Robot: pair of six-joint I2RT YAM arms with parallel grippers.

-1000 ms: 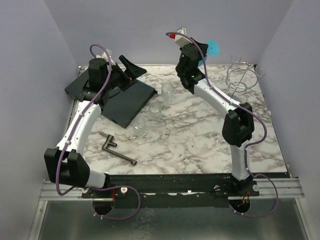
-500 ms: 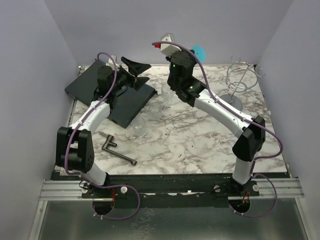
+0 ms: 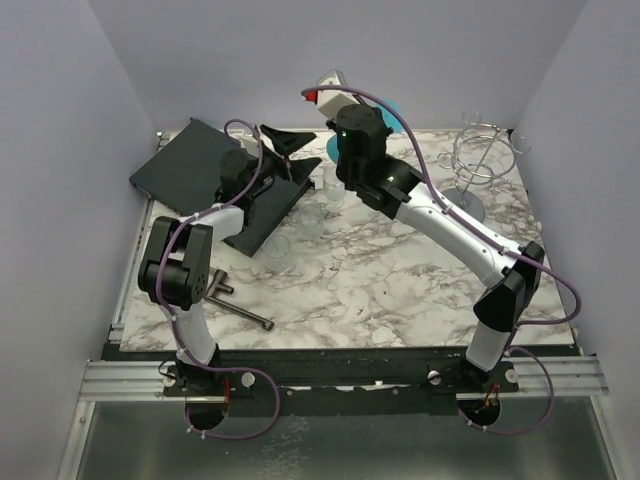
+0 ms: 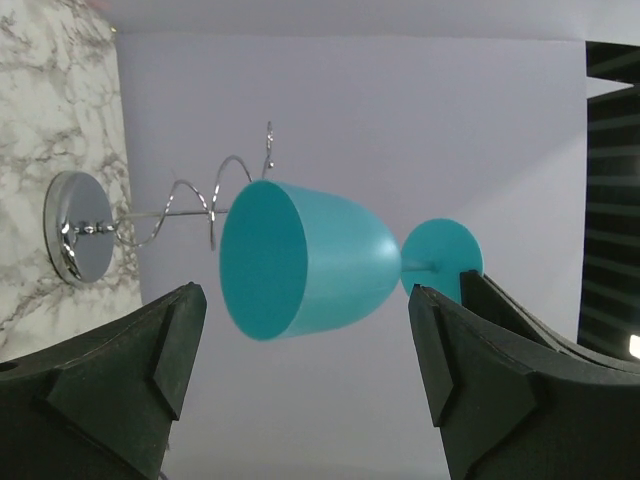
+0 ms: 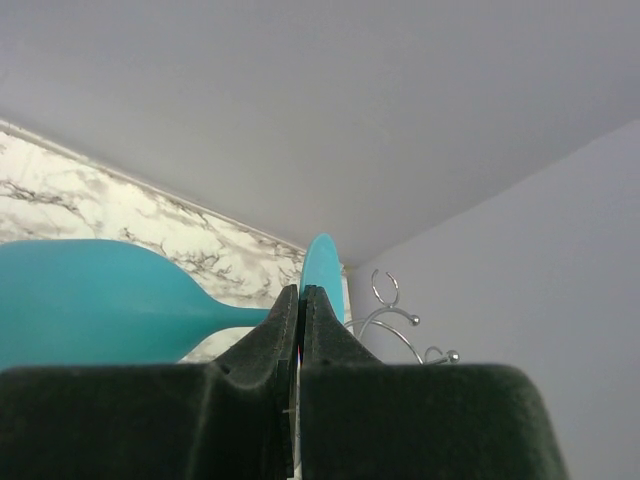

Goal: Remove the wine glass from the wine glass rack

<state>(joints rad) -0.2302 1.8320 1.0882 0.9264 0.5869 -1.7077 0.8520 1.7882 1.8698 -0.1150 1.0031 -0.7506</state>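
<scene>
- The right claw (image 5: 300,300) pinches the thin stem of the smooth teal wine glass (image 4: 310,260), held aloft.
- The chrome wire rack (image 3: 480,160) stands well apart, near the far-right edge of the marble table (image 3: 400,290).
- The left claw (image 4: 302,295) is spread wide.

Soft, even light fills every view, leaving only faint shadows on the marble surface (image 3: 380,290). Bright glints sit on the rack (image 4: 82,240), at its mirror base. The right pincer (image 5: 300,300) shows dark, slightly soft.
</scene>
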